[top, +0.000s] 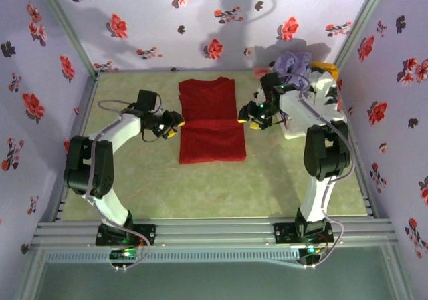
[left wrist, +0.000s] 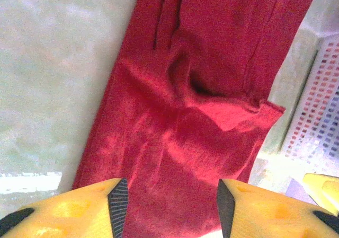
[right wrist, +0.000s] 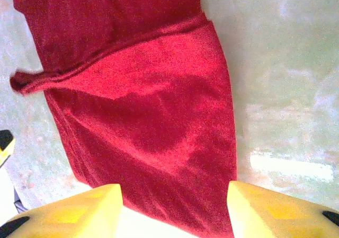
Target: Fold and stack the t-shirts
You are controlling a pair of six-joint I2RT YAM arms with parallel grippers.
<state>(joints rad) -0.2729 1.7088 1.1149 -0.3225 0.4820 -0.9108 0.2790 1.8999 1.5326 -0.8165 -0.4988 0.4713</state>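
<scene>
- The red shirt (top: 212, 121) lies flat in the middle of the tabletop (top: 200, 193). It is folded into a long strip running away from the arm bases, with a crosswise crease about halfway along.
- The left fingers (top: 176, 121) sit at the strip's left edge, level with that crease. The right fingers (top: 245, 118) sit at the right edge, directly opposite, so the shirt lies between the two.
- In the left wrist view the left fingers (left wrist: 79, 209) are spread apart, yellow with dark ribbed pads. Red cloth fills the gap between them and stretches on beyond, and nothing is pinched between the pads.
- In that view a small flap of the shirt juts out at its far edge, toward the white basket (left wrist: 318, 111).
- In the right wrist view the right fingers (right wrist: 69, 211) are likewise parted. The red cloth spans the gap and runs ahead of them, with the crease crossing it further on. No cloth is clamped.
- Whether either pair's tips touch the cloth cannot be told.
- A purple shirt (top: 294, 65) is heaped at the far right corner, behind the right arm. Yellow-orange fabric (top: 326, 68) lies just beside it, and both are well apart from the red shirt.
</scene>
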